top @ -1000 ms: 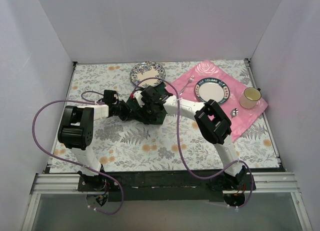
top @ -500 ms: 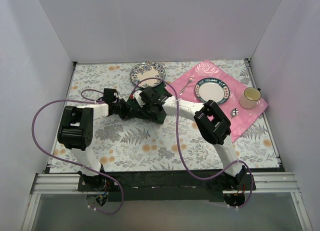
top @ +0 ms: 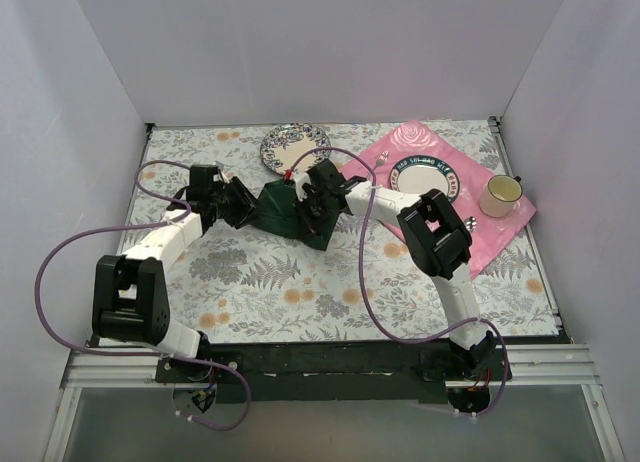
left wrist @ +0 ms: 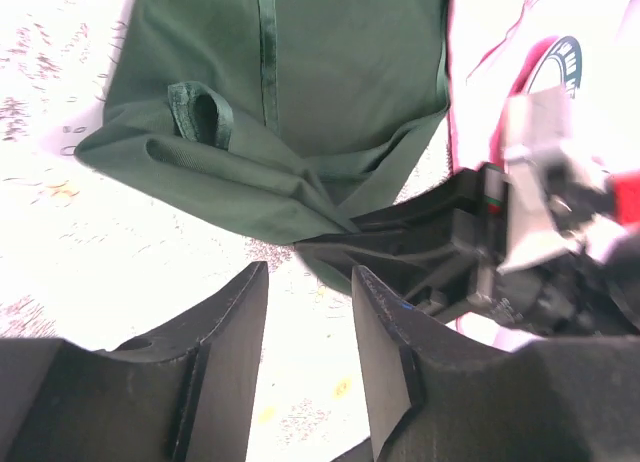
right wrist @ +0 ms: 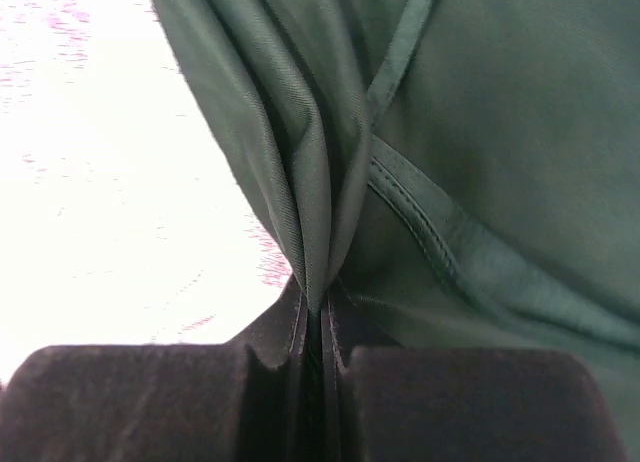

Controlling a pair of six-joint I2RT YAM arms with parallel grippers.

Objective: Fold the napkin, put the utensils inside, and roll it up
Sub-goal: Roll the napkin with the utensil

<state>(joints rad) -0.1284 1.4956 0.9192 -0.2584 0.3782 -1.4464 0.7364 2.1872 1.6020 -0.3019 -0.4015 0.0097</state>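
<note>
Roughly mid-bench, toward the back, the napkin (top: 283, 210) lies bunched in a dark green heap on the floral-covered bench (top: 280, 282). The right pincer (top: 318, 204) is pressed together on it. Its wrist view shows several layers of cloth drawn into a narrow pleat and pinched between the fingers (right wrist: 150, 402). The left pincer (top: 243, 204) sits at the napkin's left side, spread, with nothing between its fingers (left wrist: 225, 332). The nearest folds of cloth lie just past its tips. Behind the napkin a patterned plate (top: 295, 145) rests on the bench. Near the napkin's right side is the pink placemat (top: 415, 137). It carries a round plate with a coloured rim (top: 425, 180), a cream cup (top: 500, 194), a fork (top: 375, 169) and a spoon (top: 470, 222).
</note>
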